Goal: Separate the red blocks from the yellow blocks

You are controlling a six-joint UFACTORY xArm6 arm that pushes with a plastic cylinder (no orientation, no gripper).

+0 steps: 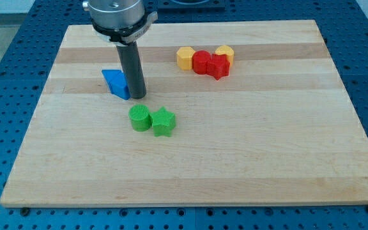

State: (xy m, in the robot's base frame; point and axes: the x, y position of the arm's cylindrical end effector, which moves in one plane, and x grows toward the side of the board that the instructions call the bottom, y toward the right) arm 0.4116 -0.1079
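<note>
A yellow hexagon block (184, 57) sits at the view's upper middle, touching a red round block (201, 62) on its right. A red star block (218, 66) touches that red block. A yellow heart-like block (225, 53) sits just behind the red star, touching it. The four form one tight cluster. My tip (137, 96) rests on the board well to the left of the cluster, right beside a blue block (115, 83).
A green cylinder block (140, 118) and a green star block (163, 121) sit side by side below my tip. The wooden board (286, 147) ends on a blue perforated table at all sides.
</note>
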